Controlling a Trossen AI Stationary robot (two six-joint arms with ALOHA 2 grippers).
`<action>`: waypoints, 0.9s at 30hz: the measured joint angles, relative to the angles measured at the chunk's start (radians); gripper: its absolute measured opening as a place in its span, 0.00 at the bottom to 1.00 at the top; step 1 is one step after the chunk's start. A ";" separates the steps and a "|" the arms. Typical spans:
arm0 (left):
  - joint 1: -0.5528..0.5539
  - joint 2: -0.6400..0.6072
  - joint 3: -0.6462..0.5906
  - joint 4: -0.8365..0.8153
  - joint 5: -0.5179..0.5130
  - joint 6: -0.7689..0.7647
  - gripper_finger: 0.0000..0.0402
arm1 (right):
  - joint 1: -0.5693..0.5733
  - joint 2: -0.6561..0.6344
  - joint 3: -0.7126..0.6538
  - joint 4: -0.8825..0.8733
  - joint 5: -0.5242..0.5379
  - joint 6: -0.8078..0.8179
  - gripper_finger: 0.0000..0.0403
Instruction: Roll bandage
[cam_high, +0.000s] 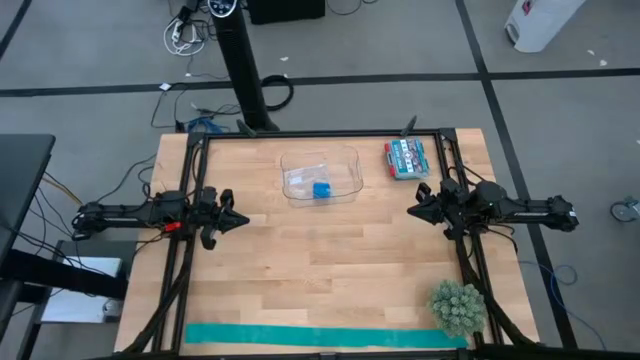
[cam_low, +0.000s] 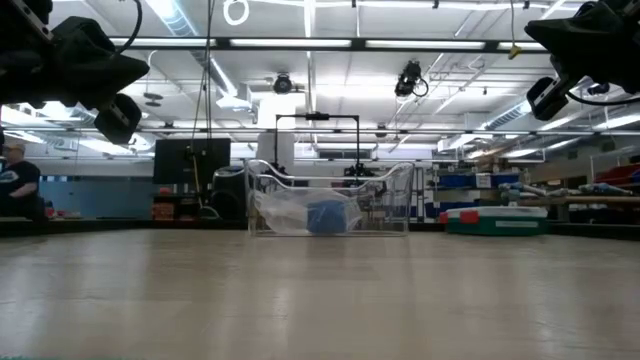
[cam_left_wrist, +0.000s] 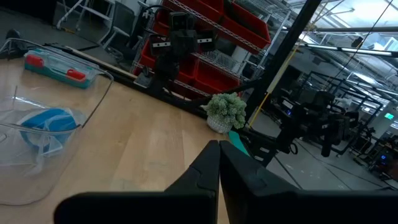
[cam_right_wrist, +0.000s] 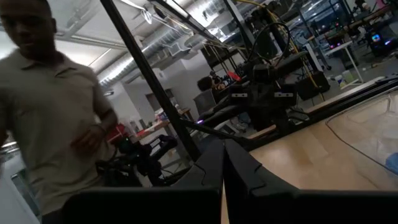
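With both grippers, left (cam_high: 240, 221) and right (cam_high: 414, 212), closed and empty, the limp bandage (cam_high: 325, 336) at 6 o'clock could bunch or skew when first pinched.

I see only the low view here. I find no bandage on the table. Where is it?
Observer: The bandage lies flat as a long strip along the table's near edge, unrolled.
Operator: Is any claw near it?
Observer: No. The left claw and the right claw both hover at mid-table, at opposite sides, shut and empty.
Operator: What stands beside the strip?
Observer: A small plant sits at its right end.
Operator: And the blue thing in the clear bin?
Observer: It is a blue roll inside the bin, at the far side of the table.
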 joint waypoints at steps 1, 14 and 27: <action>0.000 0.000 0.000 0.000 0.000 0.000 0.05 | 0.000 0.000 0.000 0.000 0.000 0.000 0.02; 0.000 0.000 0.000 0.000 0.000 0.000 0.05 | 0.000 0.000 0.000 0.000 0.000 0.000 0.02; 0.000 0.000 0.000 0.000 0.000 0.000 0.05 | 0.000 0.000 0.000 0.143 0.112 0.010 0.02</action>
